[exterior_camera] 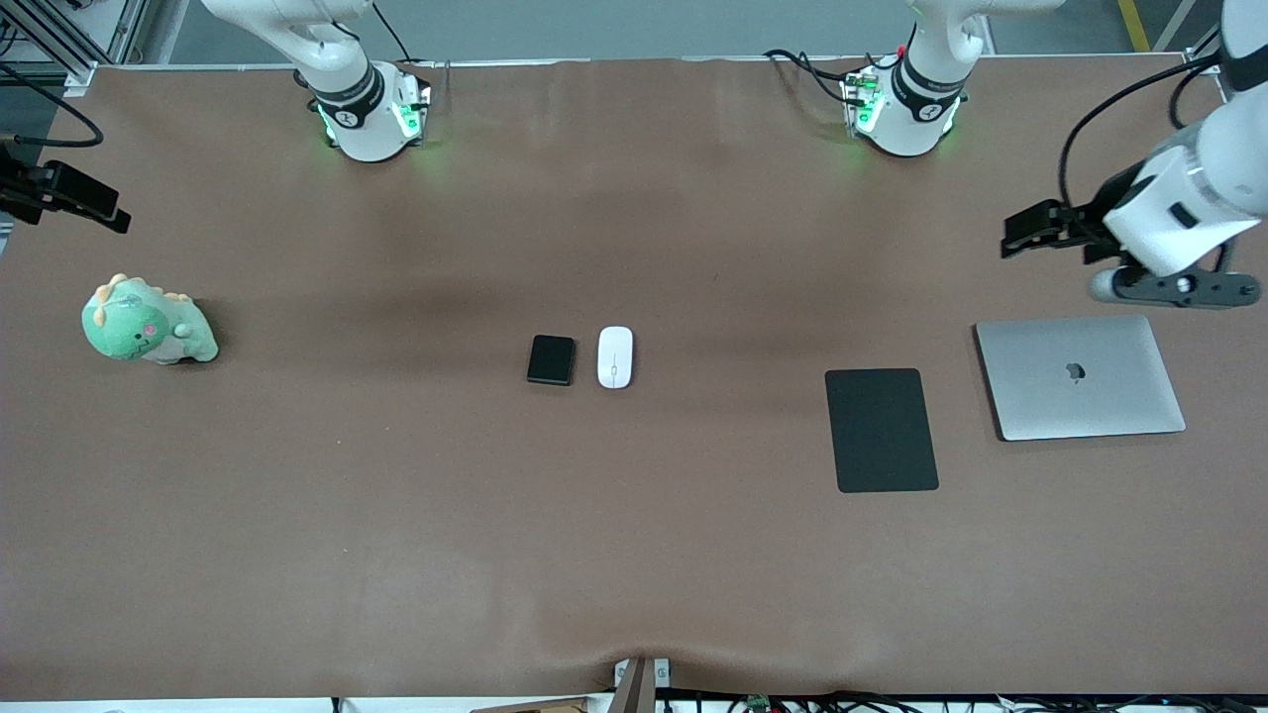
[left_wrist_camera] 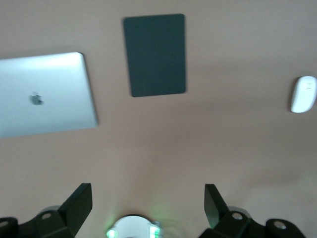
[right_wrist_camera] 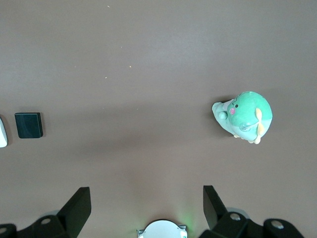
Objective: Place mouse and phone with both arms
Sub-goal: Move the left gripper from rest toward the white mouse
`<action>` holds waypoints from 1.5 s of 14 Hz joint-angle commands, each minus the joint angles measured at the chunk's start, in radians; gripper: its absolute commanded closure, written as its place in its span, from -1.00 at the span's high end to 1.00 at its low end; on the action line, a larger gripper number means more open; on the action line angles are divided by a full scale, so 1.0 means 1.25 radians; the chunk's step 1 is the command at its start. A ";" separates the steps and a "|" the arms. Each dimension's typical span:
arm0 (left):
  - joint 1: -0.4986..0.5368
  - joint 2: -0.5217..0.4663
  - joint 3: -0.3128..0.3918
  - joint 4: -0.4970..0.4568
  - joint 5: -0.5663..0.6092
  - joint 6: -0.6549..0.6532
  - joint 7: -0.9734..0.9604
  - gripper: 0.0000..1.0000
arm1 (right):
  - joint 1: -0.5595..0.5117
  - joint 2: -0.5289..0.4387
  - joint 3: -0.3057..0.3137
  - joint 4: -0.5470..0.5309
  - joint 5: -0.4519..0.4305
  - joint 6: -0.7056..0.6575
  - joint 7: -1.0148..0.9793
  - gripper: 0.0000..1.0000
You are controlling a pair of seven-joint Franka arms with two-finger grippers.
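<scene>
The white oval mouse (exterior_camera: 615,356) and the small black phone (exterior_camera: 551,359) lie side by side on the brown table's middle, the phone toward the right arm's end. The left wrist view shows the mouse (left_wrist_camera: 303,94). The right wrist view shows the phone (right_wrist_camera: 28,125) and an edge of the mouse (right_wrist_camera: 2,135). My left gripper (exterior_camera: 1025,233) hangs open and empty over the table at the left arm's end (left_wrist_camera: 147,198). My right gripper (exterior_camera: 99,208) hangs open and empty over the right arm's end (right_wrist_camera: 147,201). Both are well apart from the mouse and phone.
A large matte black pad (exterior_camera: 881,430) and a closed silver laptop (exterior_camera: 1080,376) lie toward the left arm's end; both show in the left wrist view, pad (left_wrist_camera: 155,54) and laptop (left_wrist_camera: 44,94). A green plush dinosaur (exterior_camera: 147,323) sits toward the right arm's end (right_wrist_camera: 245,116).
</scene>
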 commanded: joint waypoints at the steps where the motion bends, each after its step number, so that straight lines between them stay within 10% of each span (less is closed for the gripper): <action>1: -0.001 0.011 -0.035 0.009 -0.024 0.007 -0.048 1.00 | 0.003 -0.014 0.000 -0.003 -0.004 -0.002 -0.007 1.00; 21: -0.122 0.148 -0.061 0.024 -0.052 0.183 -0.106 1.00 | 0.004 -0.014 0.000 -0.004 -0.004 -0.002 -0.007 1.00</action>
